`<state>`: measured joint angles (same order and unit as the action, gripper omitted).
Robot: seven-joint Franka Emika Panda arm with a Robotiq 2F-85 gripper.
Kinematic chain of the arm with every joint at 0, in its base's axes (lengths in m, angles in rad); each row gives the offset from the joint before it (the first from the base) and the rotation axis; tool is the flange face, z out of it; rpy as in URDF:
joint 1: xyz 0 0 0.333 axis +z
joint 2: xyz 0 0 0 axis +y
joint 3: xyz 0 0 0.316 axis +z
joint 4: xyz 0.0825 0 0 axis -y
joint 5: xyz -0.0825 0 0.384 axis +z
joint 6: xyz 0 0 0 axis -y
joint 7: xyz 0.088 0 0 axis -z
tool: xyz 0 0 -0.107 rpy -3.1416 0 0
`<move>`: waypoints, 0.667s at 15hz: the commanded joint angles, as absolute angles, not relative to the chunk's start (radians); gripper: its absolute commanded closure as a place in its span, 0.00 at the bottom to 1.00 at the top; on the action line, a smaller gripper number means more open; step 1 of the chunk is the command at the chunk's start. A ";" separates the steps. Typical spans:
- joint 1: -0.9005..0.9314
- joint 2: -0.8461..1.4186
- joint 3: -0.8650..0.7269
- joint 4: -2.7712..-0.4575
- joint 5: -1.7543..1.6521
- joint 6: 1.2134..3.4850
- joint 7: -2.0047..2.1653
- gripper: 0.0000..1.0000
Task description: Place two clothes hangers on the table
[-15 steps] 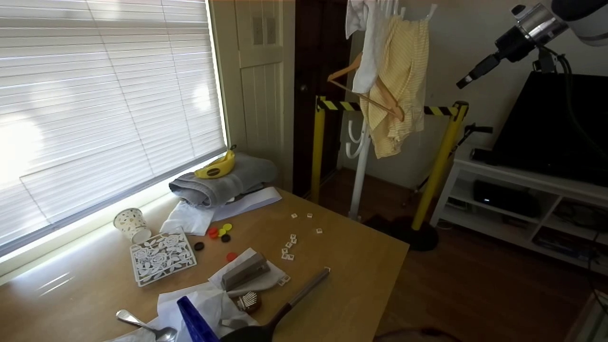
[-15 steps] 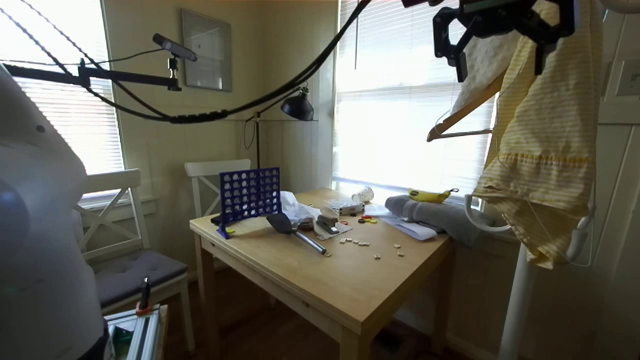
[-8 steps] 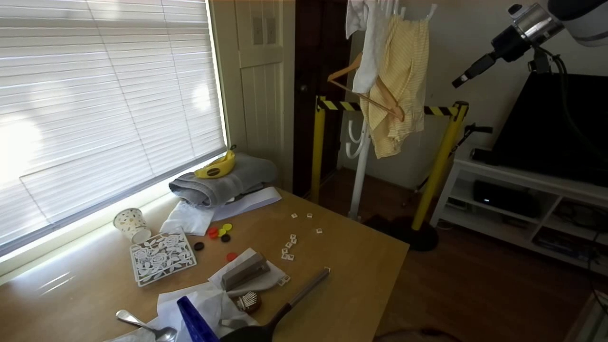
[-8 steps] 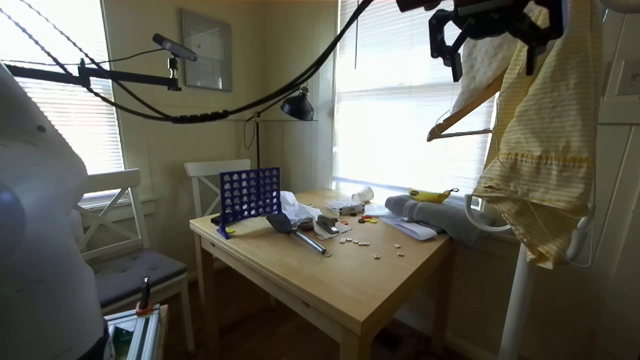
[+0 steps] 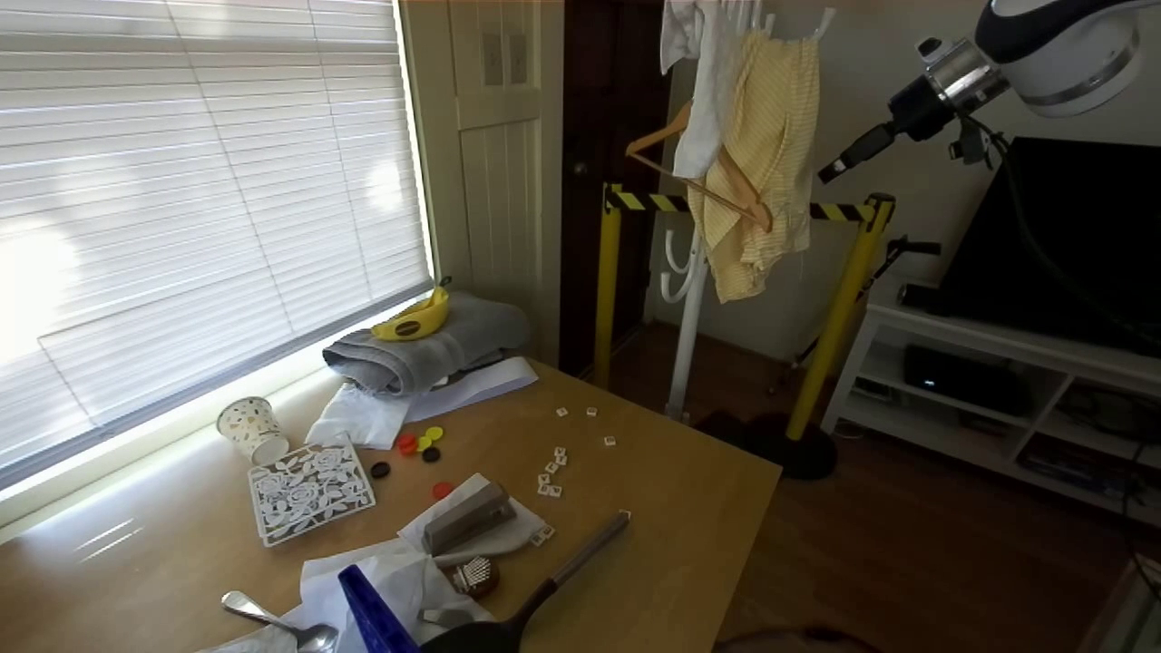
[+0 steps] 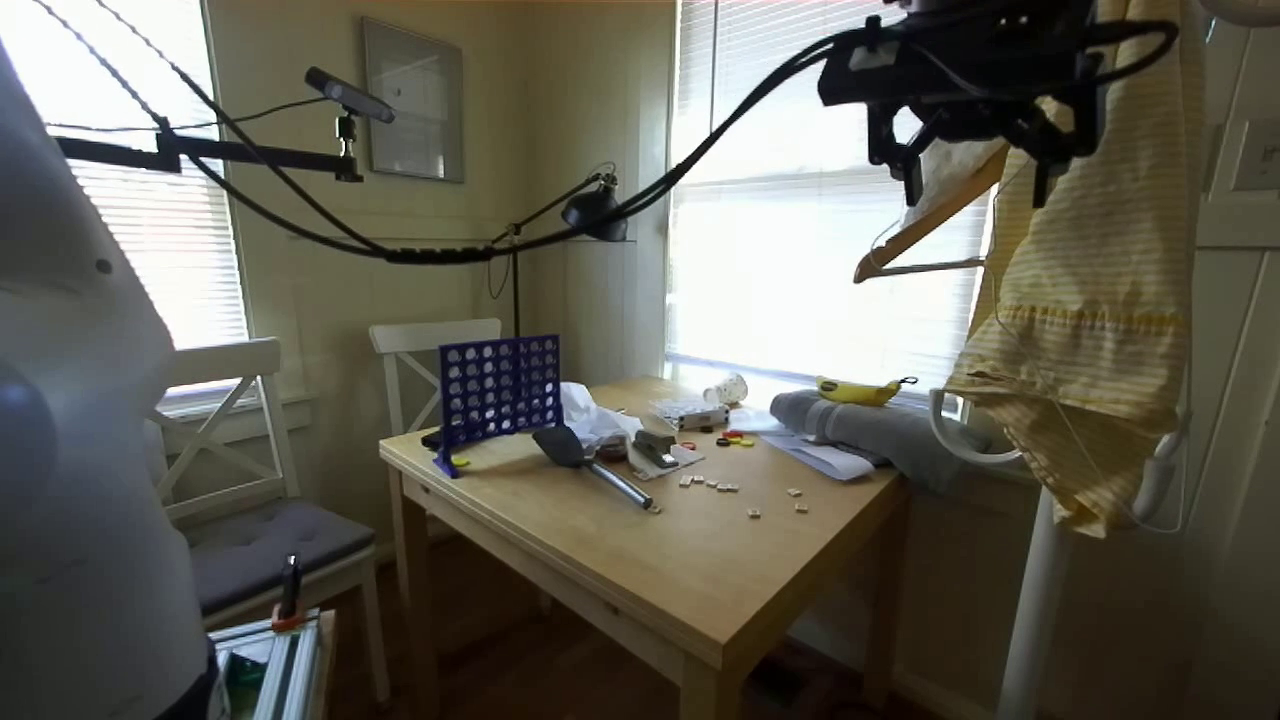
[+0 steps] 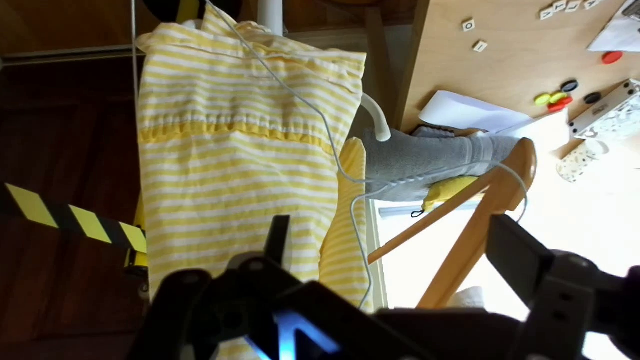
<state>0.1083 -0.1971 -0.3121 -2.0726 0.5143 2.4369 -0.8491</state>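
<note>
At the far left in an exterior view, the white robot arm (image 6: pixel 85 420) partly hid a white chair (image 6: pixel 225 360). Next came the light wooden tabletop (image 6: pixel 690 560). On its left end stood a blue game grid (image 6: pixel 516 392), upright; beside it a spatula (image 6: pixel 619 484) lay with its handle slanting toward the near edge. Crumpled white paper (image 6: pixel 592 412) and a grey-brown stapler (image 6: pixel 655 448) lay just beyond the spatula. Further right were a white openwork rack (image 6: pixel 690 412), a speckled cup (image 6: pixel 726 389) tipped on its side, red, yellow and black discs (image 6: pixel 736 435), and small letter tiles (image 6: pixel 727 488) nearer the camera. At the right rear a rolled grey towel (image 6: pixel 850 428) bore a yellow banana-shaped pouch (image 6: pixel 855 391).

Right of the tabletop and higher than it, the pincer (image 6: pixel 976 192) hung with its jaws spread wide, near a slanting wooden hanger (image 6: pixel 935 213) and a yellow-striped garment (image 6: pixel 1090 350) on a white coat stand (image 6: pixel 1035 590). There too hung the task's wire hanger (image 7: pixel 411 179): in the wrist view its thin wire crossed in front of the garment, and its hook curved across the end of the wooden hanger. Whether that wire belonged to one hanger or two could not be told.
</note>
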 commanded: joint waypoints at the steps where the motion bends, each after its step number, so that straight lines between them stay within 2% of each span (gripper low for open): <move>1: 0.084 -0.107 -0.304 -1.987 0.676 2.416 -0.978 0.00; 6: 0.017 -0.007 -0.254 -1.877 0.806 2.371 -0.994 0.00; 7: 0.006 -0.065 -0.231 -1.951 0.765 2.415 -0.994 0.00; 10: -0.014 -0.027 -0.215 -1.912 0.777 2.399 -0.992 0.00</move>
